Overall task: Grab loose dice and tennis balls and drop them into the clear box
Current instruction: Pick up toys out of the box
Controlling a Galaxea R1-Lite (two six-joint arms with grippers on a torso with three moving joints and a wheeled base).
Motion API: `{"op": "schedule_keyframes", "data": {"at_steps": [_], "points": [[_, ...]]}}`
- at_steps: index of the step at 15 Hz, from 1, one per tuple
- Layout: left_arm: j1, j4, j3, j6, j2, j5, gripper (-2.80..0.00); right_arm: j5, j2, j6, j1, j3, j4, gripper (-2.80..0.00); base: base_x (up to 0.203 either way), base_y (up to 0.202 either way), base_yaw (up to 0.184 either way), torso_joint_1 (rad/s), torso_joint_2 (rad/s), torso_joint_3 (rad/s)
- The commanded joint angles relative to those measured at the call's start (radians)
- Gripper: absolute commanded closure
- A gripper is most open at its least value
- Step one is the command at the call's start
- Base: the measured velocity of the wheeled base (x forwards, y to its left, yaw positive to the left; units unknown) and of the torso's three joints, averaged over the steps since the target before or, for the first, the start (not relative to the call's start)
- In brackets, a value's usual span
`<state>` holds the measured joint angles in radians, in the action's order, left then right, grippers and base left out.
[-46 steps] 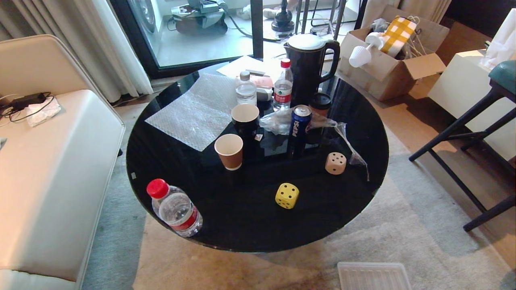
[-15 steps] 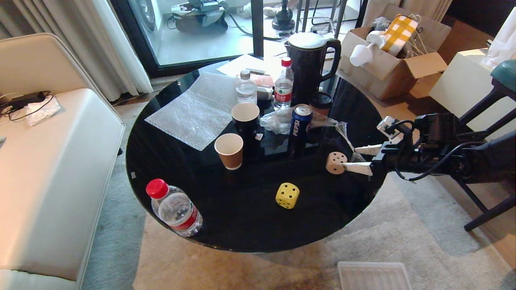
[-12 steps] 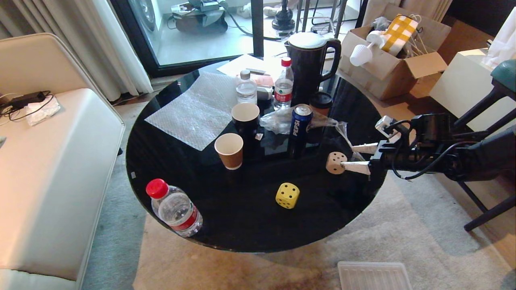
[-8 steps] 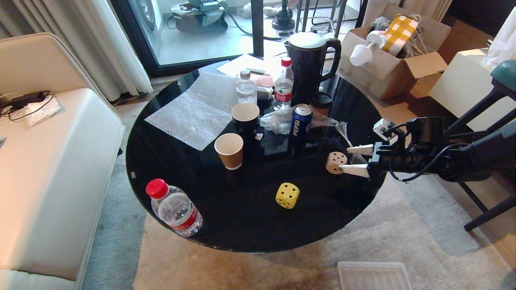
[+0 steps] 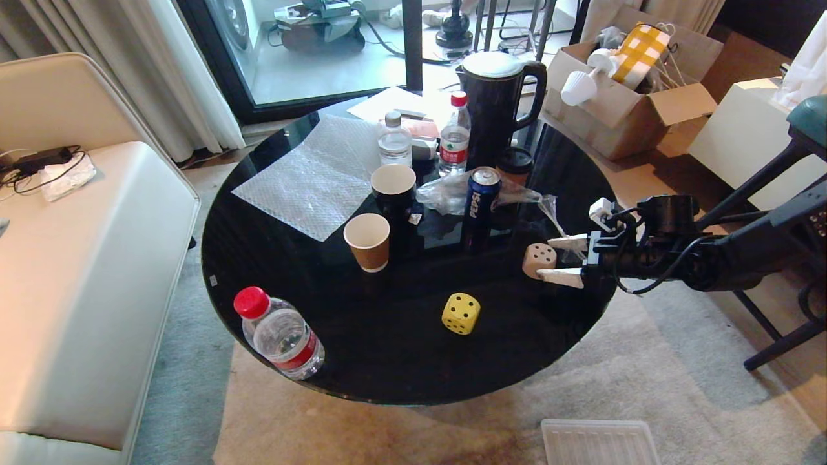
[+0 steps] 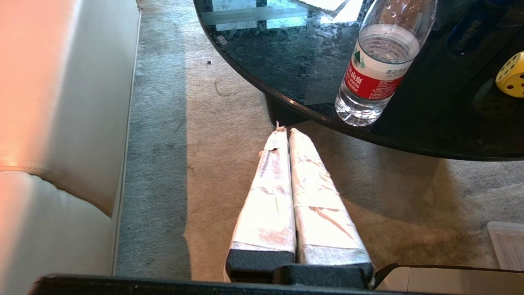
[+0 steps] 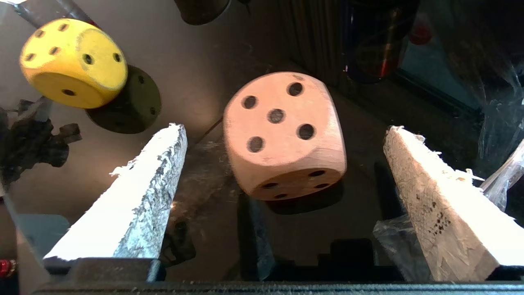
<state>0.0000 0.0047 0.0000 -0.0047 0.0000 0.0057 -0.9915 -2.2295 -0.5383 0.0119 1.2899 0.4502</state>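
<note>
In the head view, the right gripper (image 5: pixel 554 259) reaches in from the right of the frame with its fingers spread either side of the tan die (image 5: pixel 539 260), right of centre on the black round table (image 5: pixel 271 258); the yellow die (image 5: pixel 460 314) sits lower, near centre. The left wrist view shows the left gripper (image 6: pixel 284 130) at frame centre, fingers pressed together above the carpet (image 6: pixel 163 123), a water bottle (image 6: pixel 378 65) at upper right. In the right wrist view, the tan die (image 7: pixel 282 135) fills the centre between the parted fingers (image 7: pixel 135 196), touching neither, the yellow die (image 7: pixel 73 61) at upper left.
</note>
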Motion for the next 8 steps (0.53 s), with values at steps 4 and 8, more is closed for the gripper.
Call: {"op": "schedule_keyframes", "data": {"at_steps": [4,8], "points": [[0.000,0.000,0.000,0.000,0.000,0.000,0.00,-0.019,-0.056,-0.003,0.003,0.053,0.004,-2.80,0.000,0.000,0.000,0.000,0.00,0.000],[0.000,0.000,0.000,0.000,0.000,0.000,0.00,-0.021,-0.086,-0.004,0.006,0.088,0.004,-2.80,0.000,0.000,0.000,0.000,0.00,0.000]]}}
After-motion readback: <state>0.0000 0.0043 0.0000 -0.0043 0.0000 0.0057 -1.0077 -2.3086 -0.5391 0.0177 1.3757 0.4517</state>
